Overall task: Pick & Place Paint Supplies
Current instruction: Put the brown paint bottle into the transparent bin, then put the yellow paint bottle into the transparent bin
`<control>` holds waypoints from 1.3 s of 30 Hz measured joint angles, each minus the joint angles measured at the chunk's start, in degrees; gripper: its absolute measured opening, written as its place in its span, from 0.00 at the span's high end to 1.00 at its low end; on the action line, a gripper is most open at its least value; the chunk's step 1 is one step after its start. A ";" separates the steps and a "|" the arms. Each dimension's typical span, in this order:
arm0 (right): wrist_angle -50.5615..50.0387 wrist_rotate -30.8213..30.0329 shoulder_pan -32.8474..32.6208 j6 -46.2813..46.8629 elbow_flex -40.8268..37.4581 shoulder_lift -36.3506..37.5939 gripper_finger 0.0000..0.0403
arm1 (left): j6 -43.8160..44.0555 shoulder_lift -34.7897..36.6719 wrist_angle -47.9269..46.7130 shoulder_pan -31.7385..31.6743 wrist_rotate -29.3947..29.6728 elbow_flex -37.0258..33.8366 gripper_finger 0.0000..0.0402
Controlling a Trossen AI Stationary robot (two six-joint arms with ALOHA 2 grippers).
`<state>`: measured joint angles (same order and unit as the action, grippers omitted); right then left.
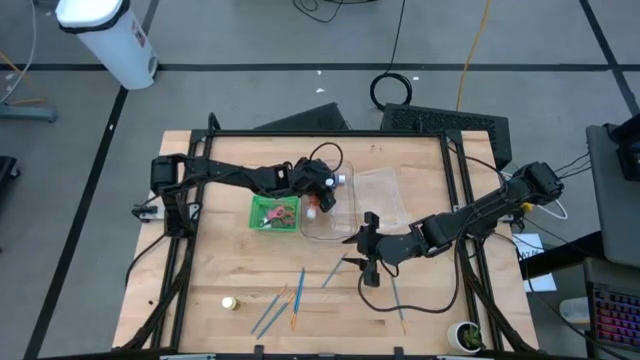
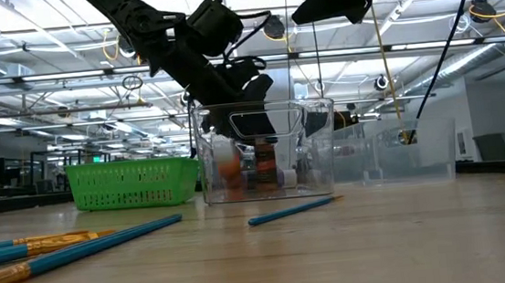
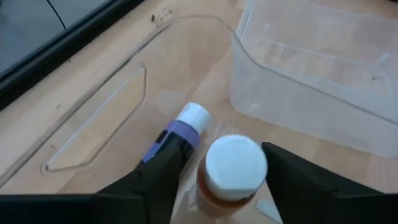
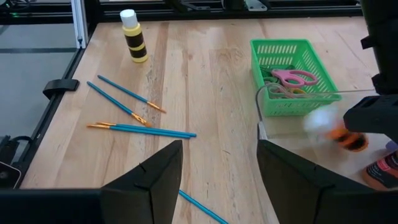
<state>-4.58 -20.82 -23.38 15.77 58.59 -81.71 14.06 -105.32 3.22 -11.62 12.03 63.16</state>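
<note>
Lying nearest on the wooden desk [image 1: 220,260], toward its front edge: a cluster of thin blue and orange brushes [image 1: 283,305], fanned out and partly crossing, with a yellow paint bottle [image 1: 229,303] standing upright just beyond them to the left. Resting apart from that cluster, one more blue brush [image 1: 333,272], angled toward the middle of the desk.

Hovering above that lone brush, the right hand [image 1: 366,262], fingers [image 4: 146,177] spread wide and gripping nothing, brushes and yellow bottle showing past them in the right wrist view.

Sitting farther back, a green basket [image 1: 271,212] holding small scissors with pink handles [image 4: 292,77] and green handles [image 4: 273,91]. Standing just beside it on the right, a clear plastic bin [image 1: 345,215], with a second clear tub [image 2: 400,151] to its right.

Reaching down into the clear bin, the left hand [image 3: 221,180], fingers [image 3: 165,165] opening around an orange paint bottle with a white cap [image 3: 235,167]. Lying just beside it in the bin, a purple paint bottle [image 3: 183,127], also white-capped.
</note>
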 joint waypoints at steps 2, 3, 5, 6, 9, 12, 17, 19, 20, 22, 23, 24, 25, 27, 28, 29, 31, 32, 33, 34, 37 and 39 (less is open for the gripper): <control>0.02 0.00 0.00 0.00 0.00 0.00 0.51 | 0.00 -0.02 -0.21 0.00 0.00 -0.02 0.39; 0.02 0.02 0.02 0.00 0.00 -0.01 0.51 | -0.01 -0.02 -0.20 0.00 0.00 -0.02 0.38; 0.02 0.02 0.00 0.02 0.00 -0.01 0.50 | -0.26 0.00 -0.13 0.00 -0.04 -0.02 0.36; 0.02 0.02 0.01 0.02 0.00 0.00 0.50 | -0.24 0.01 -0.14 0.00 -0.04 -0.02 0.35; -0.01 0.05 0.00 0.02 0.00 0.00 0.50 | -0.22 1.65 -1.48 0.02 -0.82 -0.09 0.34; -0.04 0.06 0.00 0.00 0.00 0.00 0.51 | -1.07 5.83 -4.08 0.00 -3.72 -0.07 0.35; -0.03 0.02 0.01 0.00 0.00 0.00 0.50 | -1.42 15.98 -10.91 0.38 -4.70 -0.07 0.36; -0.01 0.03 0.01 0.00 0.00 -0.01 0.50 | -1.41 20.88 -14.72 1.26 -4.56 0.02 0.36; -0.07 0.04 0.02 0.02 0.00 0.00 0.50 | -1.37 23.16 -17.12 2.04 -4.57 0.02 0.35; -0.04 0.06 0.01 0.20 0.00 0.00 0.51 | -1.29 27.71 -21.06 4.35 -4.61 0.02 0.35; -0.11 0.06 0.00 0.22 0.00 0.00 0.51 | -1.31 29.80 -23.37 5.86 -4.63 0.02 0.35; -0.11 0.06 0.02 0.24 0.00 0.00 0.51 | -1.28 31.83 -25.31 7.58 -4.61 0.02 0.35; -0.10 0.06 0.02 0.24 0.00 -0.01 0.51 | -0.98 33.97 -26.99 9.61 -4.60 0.02 0.35; -0.10 0.07 0.01 0.25 0.00 0.00 0.51 | 0.24 37.93 -30.76 14.46 -4.63 0.02 0.36; -0.06 0.06 0.02 0.27 0.00 0.00 0.51 | 0.96 39.50 -32.54 17.33 -4.74 0.02 0.36; -0.04 0.06 0.00 0.29 0.00 0.00 0.50 | 1.92 40.76 -33.87 20.51 -4.96 0.04 0.36; -0.04 0.06 0.00 0.43 0.00 0.00 0.50 | 4.69 42.54 -36.59 27.46 -5.07 0.04 0.37; -0.03 0.05 0.01 0.61 0.00 0.00 0.50 | 6.13 42.97 -37.20 31.12 -5.05 0.04 0.37; -0.02 0.05 0.00 0.68 0.00 0.00 0.50 | 7.48 43.37 -37.55 34.73 -4.89 0.04 0.37; 0.00 0.06 0.00 0.70 0.00 0.00 0.51 | 9.00 43.59 -38.50 38.32 -4.78 0.04 0.37; 0.02 0.06 0.02 0.70 0.00 0.00 0.50 | 14.36 42.89 -43.65 48.39 -4.64 0.03 0.37; 0.02 0.04 0.01 0.95 0.00 0.00 0.50 | 17.94 41.20 -46.44 54.00 -4.15 -0.67 0.37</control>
<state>-4.56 -20.78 -23.37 16.72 58.59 -81.71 32.00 -64.12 -43.22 42.38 7.88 62.49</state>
